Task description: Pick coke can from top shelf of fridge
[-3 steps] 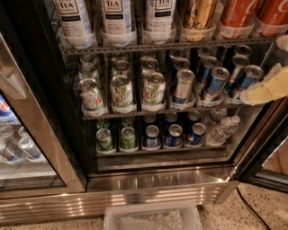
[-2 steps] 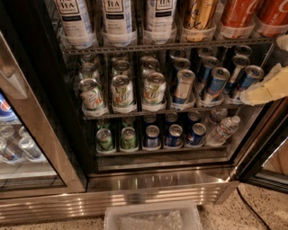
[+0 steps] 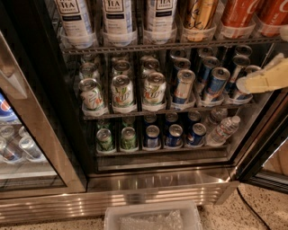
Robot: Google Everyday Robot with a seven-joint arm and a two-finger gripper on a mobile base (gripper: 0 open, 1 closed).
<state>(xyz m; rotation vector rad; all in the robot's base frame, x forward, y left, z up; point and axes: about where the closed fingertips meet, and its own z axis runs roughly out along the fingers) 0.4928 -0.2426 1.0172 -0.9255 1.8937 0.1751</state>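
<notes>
The fridge (image 3: 148, 179) stands open in front of me, with a dark interior and a steel base. Its top shelf (image 3: 166, 46) is a grey wire rack across the upper part of the view. Two red coke cans (image 3: 238, 13) stand on it at the far right, their tops cut off by the frame. A gold-orange can (image 3: 200, 13) stands to their left. My cream-coloured gripper (image 3: 252, 83) reaches in from the right edge. It sits below the top shelf rail, in front of the blue-and-silver cans (image 3: 216, 83) on the middle shelf, apart from the coke cans.
Tea bottles (image 3: 118, 18) fill the left of the top shelf. Green-and-silver cans (image 3: 122, 92) stand on the middle shelf. Small cans and a water bottle (image 3: 222, 130) are on the lower shelf. The open door (image 3: 265, 152) is at the right, a closed glass door (image 3: 18, 134) at the left, and a plastic bin (image 3: 153, 218) on the floor.
My gripper has risen slightly towards the top shelf rail. The cans and bottles have not moved.
</notes>
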